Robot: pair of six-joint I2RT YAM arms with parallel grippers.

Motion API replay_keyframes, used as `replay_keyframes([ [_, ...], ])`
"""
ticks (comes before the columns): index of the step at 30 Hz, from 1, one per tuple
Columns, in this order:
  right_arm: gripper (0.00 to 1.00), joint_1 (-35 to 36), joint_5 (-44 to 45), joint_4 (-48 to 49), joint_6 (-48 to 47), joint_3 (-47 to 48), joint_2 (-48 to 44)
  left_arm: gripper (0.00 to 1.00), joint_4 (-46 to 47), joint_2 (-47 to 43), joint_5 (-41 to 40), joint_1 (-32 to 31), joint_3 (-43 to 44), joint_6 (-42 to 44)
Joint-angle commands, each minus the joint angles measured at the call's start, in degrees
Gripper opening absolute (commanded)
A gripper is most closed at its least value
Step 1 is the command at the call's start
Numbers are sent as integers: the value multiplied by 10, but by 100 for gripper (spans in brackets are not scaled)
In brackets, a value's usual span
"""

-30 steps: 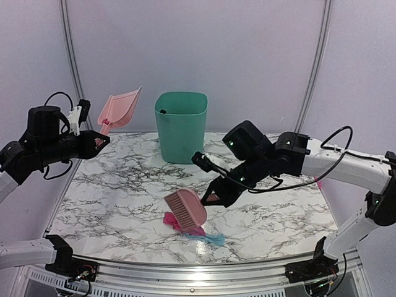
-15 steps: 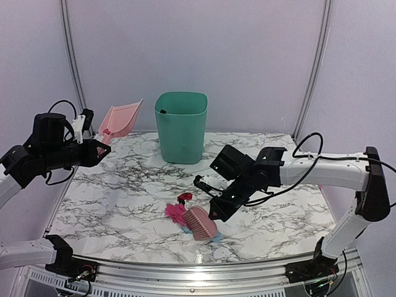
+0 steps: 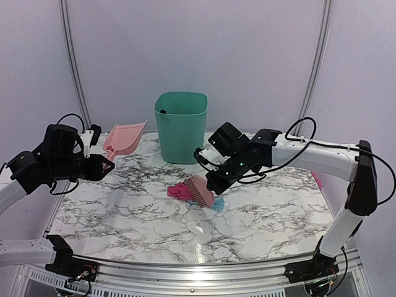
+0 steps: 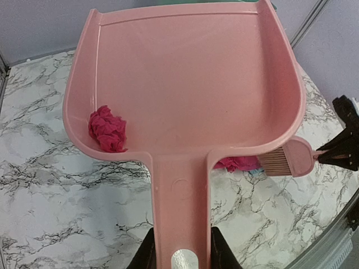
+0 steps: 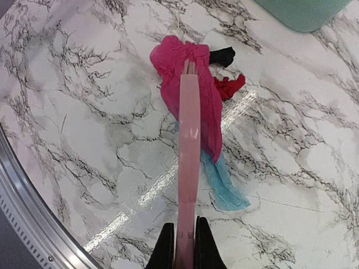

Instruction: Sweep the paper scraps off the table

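Firmly closed, the right gripper [image 5: 183, 241] holds the brush [image 5: 189, 140] over the paper scraps [image 5: 168, 61]; the left gripper [image 4: 180, 249] clasps the dustpan [image 4: 185, 84].

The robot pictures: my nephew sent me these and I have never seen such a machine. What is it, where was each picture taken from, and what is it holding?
Two robot arms are bolted at the near edge of a marble-patterned table. The wide picture comes from a fixed camera above and behind them; the other two come from a camera on each wrist. The left gripper holds a pink dustpan by its handle, with one red scrap already in it. The right gripper holds a pink brush over a small pile of paper scraps: pink, blue, red and black. A green bin stands at the back.
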Motion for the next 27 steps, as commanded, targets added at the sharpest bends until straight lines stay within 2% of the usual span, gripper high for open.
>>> replay_keyframes([
  [1, 0, -26, -18, 10, -23, 49, -25, 0, -41, -1, -49, -33, -2, -15],
  [7, 0, -57, -38, 0, -28, 75, -54, 0, -79, 31, -90, -99, -1, -48],
  [10, 0, -60, 9, -15, -34, 84, -59, 0, -91, 43, -94, -126, 0, -66],
  [14, 0, -62, 118, -36, -31, 93, -41, 0, -119, 74, -106, -159, 8, -76],
  [17, 0, -65, 155, -53, -16, 105, -14, 0, -147, 113, -118, -176, 22, -73],
  [23, 0, -66, 171, -79, -2, 129, 34, 0, -158, 153, -91, -185, 33, -52],
  [27, 0, -66, 152, -51, -17, 142, 58, 0, -165, 186, -73, -190, 39, -48],
])
